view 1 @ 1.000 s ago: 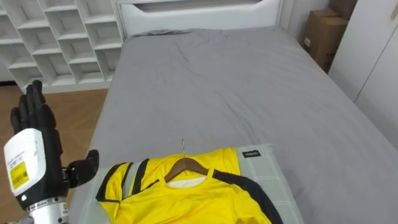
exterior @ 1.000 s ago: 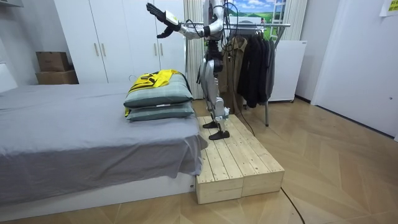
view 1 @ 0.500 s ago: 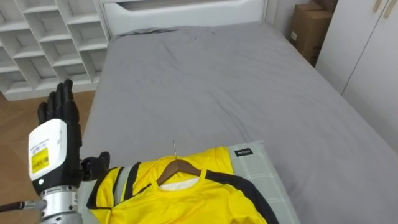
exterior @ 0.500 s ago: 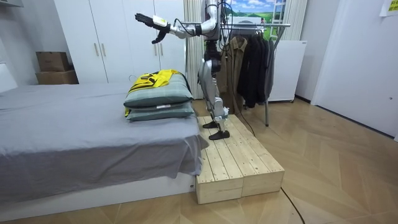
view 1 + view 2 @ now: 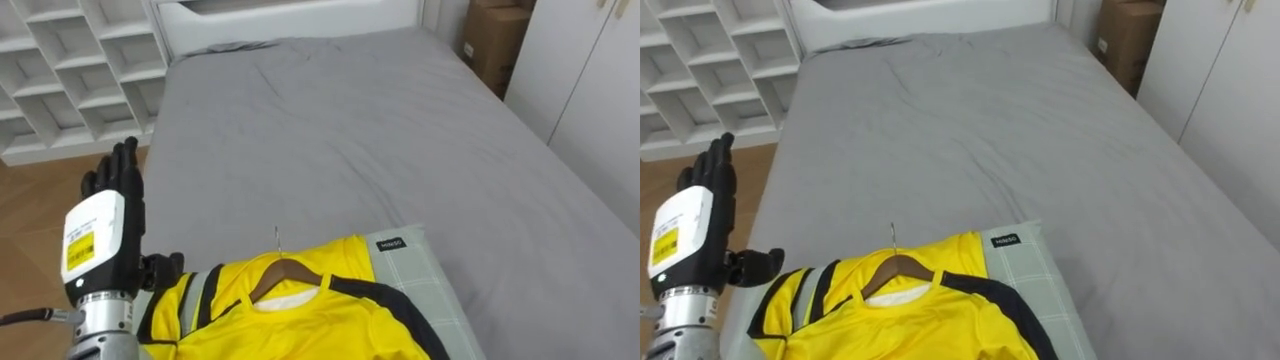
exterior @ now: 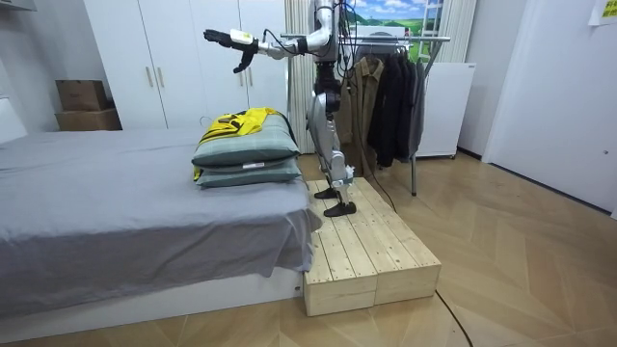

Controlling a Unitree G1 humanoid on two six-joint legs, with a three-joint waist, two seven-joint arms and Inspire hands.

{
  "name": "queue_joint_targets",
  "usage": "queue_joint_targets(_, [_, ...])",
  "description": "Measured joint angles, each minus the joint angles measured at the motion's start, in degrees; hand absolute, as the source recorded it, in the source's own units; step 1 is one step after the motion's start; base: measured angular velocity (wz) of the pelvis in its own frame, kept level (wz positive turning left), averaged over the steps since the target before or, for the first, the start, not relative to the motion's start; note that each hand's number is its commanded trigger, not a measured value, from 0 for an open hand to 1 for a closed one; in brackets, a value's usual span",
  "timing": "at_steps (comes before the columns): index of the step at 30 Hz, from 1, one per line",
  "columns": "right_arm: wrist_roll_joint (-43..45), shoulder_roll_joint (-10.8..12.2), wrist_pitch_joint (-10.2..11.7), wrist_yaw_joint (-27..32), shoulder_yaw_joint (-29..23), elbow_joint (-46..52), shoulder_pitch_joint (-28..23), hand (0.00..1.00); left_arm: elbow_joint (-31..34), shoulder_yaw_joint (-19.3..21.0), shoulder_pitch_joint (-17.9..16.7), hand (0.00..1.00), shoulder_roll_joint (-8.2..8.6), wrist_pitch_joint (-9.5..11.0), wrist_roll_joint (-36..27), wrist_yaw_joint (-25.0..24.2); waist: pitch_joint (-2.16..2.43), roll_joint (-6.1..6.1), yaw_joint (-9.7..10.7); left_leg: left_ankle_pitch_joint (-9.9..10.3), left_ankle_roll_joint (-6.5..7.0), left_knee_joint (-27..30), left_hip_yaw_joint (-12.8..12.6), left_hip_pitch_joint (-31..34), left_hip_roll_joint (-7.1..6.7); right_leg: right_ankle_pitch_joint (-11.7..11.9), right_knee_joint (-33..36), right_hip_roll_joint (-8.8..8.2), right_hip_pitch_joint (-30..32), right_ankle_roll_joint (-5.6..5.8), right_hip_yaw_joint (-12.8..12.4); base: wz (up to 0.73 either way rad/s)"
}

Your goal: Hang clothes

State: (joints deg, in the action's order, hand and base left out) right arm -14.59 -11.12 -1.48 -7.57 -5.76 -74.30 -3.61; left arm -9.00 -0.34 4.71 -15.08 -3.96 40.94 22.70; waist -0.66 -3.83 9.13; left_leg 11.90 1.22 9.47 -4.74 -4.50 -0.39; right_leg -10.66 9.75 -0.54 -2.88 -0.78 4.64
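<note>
the left robot hand [image 5: 100,240] is raised at the left edge of the eye views, its white back towards the camera, the forearm rising from the lower left corner. its dark fingers [image 5: 122,175] stand straight and close together, pointing up and away over the floor beside the bed, and the thumb sticks out sideways towards the shirt. the hand is fully open and has hold of nothing. a yellow sticker sits on the back of the hand; its print is too small to read.

the yellow shirt [image 5: 300,325], with dark and grey stripes at the shoulders, lies flat on a pale checked pillow [image 5: 430,280] at the near end of the grey bed [image 5: 350,130]. a wooden hanger [image 5: 285,270] is inside the collar, and its thin metal hook [image 5: 277,240] points up the bed. the thumb is just beside the shirt's shoulder – i cannot tell whether it touches. a small dark label [image 5: 391,244] sits at the pillow's far edge, its writing unreadable.

in the room view the robot stands on a wooden platform [image 6: 371,246] at the foot of the bed, one arm stretched level above two stacked pillows. behind it a rack [image 6: 410,40] holds dark coats [image 6: 390,96].

a white shelf [image 5: 60,60] of cubbyholes stands left of the bed; a cardboard box [image 5: 495,40] stands by a white wardrobe [image 5: 590,90] – i cannot tell what the box holds.
</note>
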Motion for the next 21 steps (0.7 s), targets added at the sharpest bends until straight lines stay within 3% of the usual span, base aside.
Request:
queue_joint_targets(3, [0.9,0.0,-0.4,0.7,0.0,0.0,0.0,0.00,-0.1,-0.8,2.5,0.00,0.00,-1.6,0.3,-1.5,-0.02,-0.17,0.4,0.0,0.00,-0.1,-0.1,0.0,-0.02,0.0,0.0,0.00,-0.1,0.01,-0.5,0.00])
queue_joint_targets(7, [1.1,0.0,-0.4,1.5,0.1,0.2,0.2,0.00,-1.1,-2.3,4.4,0.00,0.00,-2.0,0.9,-3.2,0.07,-0.54,0.6,0.0,0.00,-0.1,-0.6,-0.2,-0.09,0.1,0.0,-0.02,-0.1,0.08,-1.4,-0.08])
queue_joint_targets(13, [2.6,0.0,0.2,2.3,0.0,0.5,0.3,0.00,-2.6,-4.5,4.5,0.00,-0.04,-2.0,-0.3,-4.9,0.09,-0.73,3.1,0.0,0.00,-0.1,-0.6,-0.4,-0.09,0.1,0.0,-0.03,-0.1,0.08,-1.8,-0.01])
queue_joint_targets(18, [3.8,0.2,0.2,2.6,0.7,0.8,0.4,0.00,-4.5,-5.0,4.6,0.00,-0.04,-2.0,-0.4,-6.9,-0.39,-0.03,4.2,0.0,-0.01,0.5,-1.5,-0.4,-0.20,0.2,0.0,-0.44,-0.5,0.02,-3.4,-0.10])
queue_joint_targets(21, [4.0,0.3,0.2,3.1,0.7,1.0,0.2,0.00,-5.2,-5.2,4.6,0.00,-0.03,-2.0,-0.6,-8.1,-0.42,-0.06,4.6,0.0,0.00,-0.9,-1.0,-1.4,0.70,0.2,1.4,0.35,0.6,0.02,-2.6,-0.05])
